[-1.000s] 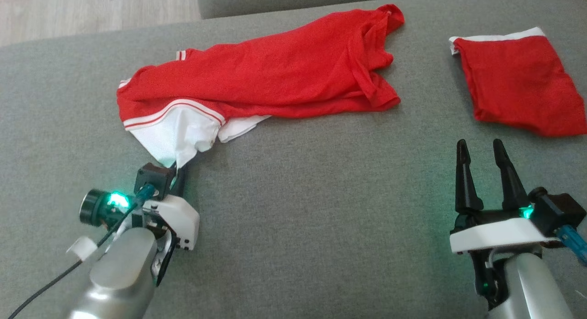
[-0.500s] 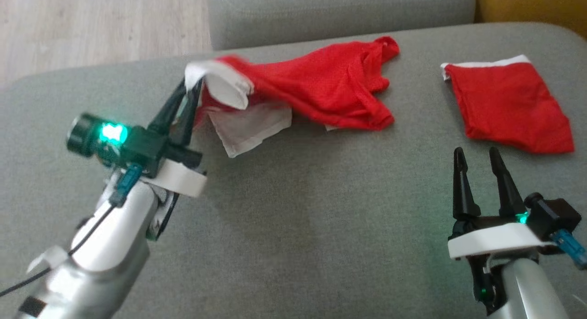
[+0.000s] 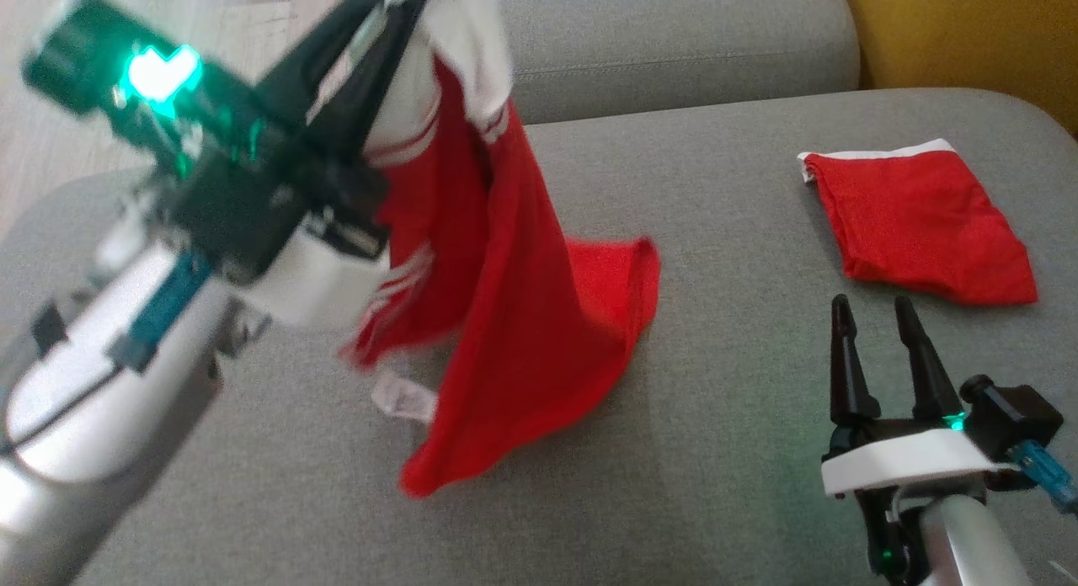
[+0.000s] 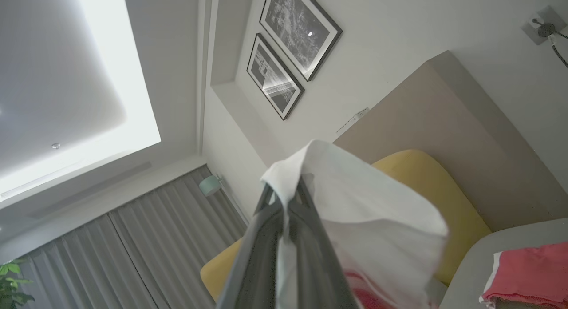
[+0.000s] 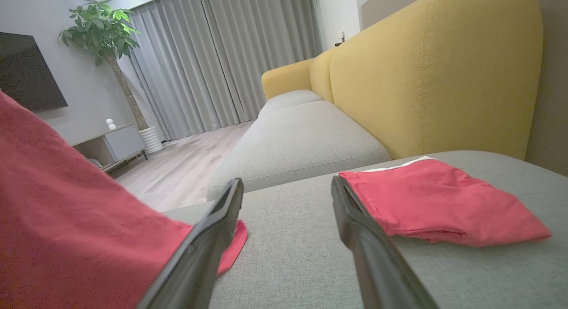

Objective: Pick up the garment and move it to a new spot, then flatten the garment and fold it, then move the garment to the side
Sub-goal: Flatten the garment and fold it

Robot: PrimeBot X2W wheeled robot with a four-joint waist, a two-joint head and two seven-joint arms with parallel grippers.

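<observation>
Limp, light garment (image 3: 522,333) hangs from the left pincer (image 3: 383,13) clamped on its white edge; its lower corner suits the gaping right pincer (image 3: 870,306).

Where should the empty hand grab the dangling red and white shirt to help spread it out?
Probably the loose red bottom corner of the red and white mesh shirt, coming from the right. The left gripper pinches its white top, so it hangs in a cone; that corner pokes toward the open right gripper.
</observation>
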